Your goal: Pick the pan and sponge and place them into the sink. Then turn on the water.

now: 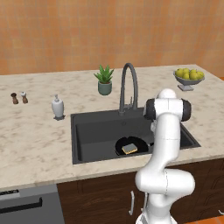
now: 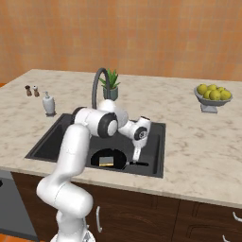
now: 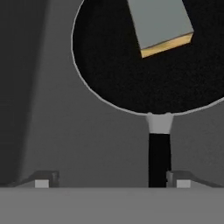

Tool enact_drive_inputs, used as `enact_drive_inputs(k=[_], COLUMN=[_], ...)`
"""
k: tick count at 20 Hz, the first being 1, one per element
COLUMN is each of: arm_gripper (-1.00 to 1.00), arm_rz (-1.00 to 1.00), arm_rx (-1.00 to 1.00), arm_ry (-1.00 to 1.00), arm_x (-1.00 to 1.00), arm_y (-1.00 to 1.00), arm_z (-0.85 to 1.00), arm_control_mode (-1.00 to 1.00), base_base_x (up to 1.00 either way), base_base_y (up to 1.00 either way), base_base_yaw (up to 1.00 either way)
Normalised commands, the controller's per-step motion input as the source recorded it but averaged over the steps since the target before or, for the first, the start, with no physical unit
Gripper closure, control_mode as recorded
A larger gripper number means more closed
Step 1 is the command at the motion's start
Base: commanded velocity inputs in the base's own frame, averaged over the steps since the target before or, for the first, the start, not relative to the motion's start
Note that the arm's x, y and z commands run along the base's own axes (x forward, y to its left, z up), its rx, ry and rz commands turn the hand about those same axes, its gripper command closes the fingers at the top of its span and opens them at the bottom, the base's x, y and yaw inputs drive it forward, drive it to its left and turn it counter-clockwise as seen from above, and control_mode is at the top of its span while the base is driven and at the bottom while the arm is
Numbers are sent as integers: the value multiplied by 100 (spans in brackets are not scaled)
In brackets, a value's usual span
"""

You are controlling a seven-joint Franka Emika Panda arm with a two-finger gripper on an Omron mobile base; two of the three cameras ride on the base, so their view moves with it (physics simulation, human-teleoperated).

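The black pan [image 1: 122, 145] lies on the floor of the dark grey sink [image 1: 87, 131], at its front right. The yellow sponge [image 1: 129, 148], grey-green top up, rests inside the pan [image 3: 131, 78]. My gripper [image 2: 136, 156] hangs low in the sink [image 2: 52, 142], just above the pan's short dark handle [image 2: 138, 164]. In the hand view the gripper [image 3: 111, 181] is open, with its fingertips [image 3: 41, 182] set wide apart. The handle [image 3: 159, 159] runs between them, close to the right tip, and nothing is held. The sponge [image 3: 159, 24] shows at the top. No stream falls from the arched faucet [image 1: 129, 83].
A potted plant [image 1: 104, 81] stands behind the faucet. A soap dispenser [image 1: 57, 107] and two small shakers [image 1: 19, 98] are on the counter to the left. A grey bowl of yellow-green fruit [image 1: 189, 76] sits at the back right.
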Motion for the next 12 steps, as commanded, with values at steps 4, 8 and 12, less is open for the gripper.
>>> enact_drive_inputs(k=[4, 8, 12], arm_gripper=[-100, -100, -100], arm_rz=[0, 0, -3], arm_rx=[18, 21, 14], arm_ry=[0, 0, 7], arm_x=[-56, -33, -24], arm_y=[3, 0, 8], arm_z=[100, 100, 97], arm_control_mode=[-100, -100, -100], base_base_x=[0, 0, 0], base_base_y=[0, 0, 0], base_base_yaw=[0, 0, 0])
